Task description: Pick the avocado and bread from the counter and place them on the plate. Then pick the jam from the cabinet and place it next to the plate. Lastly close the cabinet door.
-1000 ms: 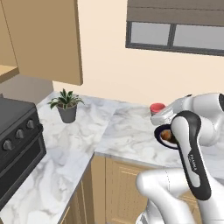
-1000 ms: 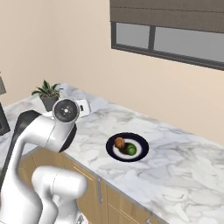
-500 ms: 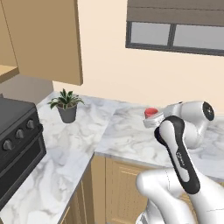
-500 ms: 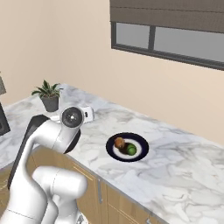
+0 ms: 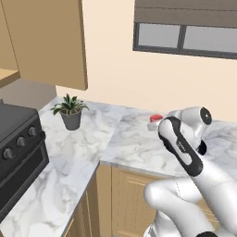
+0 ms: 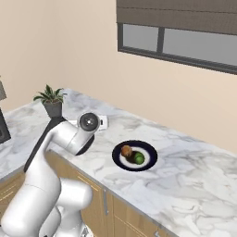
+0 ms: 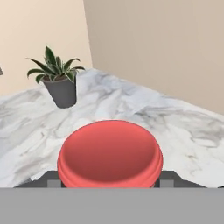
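Jam (image 7: 109, 153), seen from above as a round red lid, sits between the two dark finger tips at the bottom of the hand view; the jaws are clenched on it. From the left base view the jar (image 5: 156, 118) shows as a small red top at the far end of the white arm (image 5: 180, 143), just above the marble table (image 5: 83, 152) and left of the plate. Plate (image 6: 134, 156), dark navy, lies on the table (image 6: 194, 180) right of the arm and carries a brown bread piece (image 6: 126, 150) beside the green avocado (image 6: 139, 159), the two touching. Potted plant (image 7: 59, 81) stands on the table near the wall. Dark oven (image 5: 18, 152) occupies the left end; the wall cabinet door (image 5: 46, 41) hangs above it.
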You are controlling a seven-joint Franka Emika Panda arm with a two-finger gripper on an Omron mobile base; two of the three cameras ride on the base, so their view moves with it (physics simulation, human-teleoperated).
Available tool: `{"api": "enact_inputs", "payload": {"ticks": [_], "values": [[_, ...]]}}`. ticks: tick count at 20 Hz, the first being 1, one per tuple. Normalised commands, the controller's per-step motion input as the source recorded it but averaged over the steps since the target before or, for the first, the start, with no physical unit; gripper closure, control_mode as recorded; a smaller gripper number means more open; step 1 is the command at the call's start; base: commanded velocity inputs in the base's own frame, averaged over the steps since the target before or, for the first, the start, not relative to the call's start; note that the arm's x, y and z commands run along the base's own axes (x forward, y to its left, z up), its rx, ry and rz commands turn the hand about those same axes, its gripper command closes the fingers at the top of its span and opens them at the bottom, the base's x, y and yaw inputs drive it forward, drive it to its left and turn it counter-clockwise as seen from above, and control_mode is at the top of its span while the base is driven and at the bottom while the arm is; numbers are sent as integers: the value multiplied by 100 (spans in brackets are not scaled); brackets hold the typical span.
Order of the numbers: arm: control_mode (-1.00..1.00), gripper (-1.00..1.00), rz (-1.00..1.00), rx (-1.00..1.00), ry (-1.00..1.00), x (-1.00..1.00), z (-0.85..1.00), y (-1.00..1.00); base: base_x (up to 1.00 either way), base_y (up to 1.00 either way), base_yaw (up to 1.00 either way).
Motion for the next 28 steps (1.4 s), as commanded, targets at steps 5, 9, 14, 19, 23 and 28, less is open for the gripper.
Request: {"api": "enact_inputs", "payload": {"ticks": [5,9,14,19,23,28], "values": [[-100,100,-2,9,0,41,-30,-34,0,0,0],[-100,100,0,0,-1,3,-9,0,0,0,0],[-100,100,0,0,-1,0,-30,0,0,0,0],[-100,100,0,0,0,0,-30,0,0,0,0],[-100,100,0,0,0,1,-28,1,0,0,0],[-100,100,0,0,0,15,-22,0,0,0,0]]}}
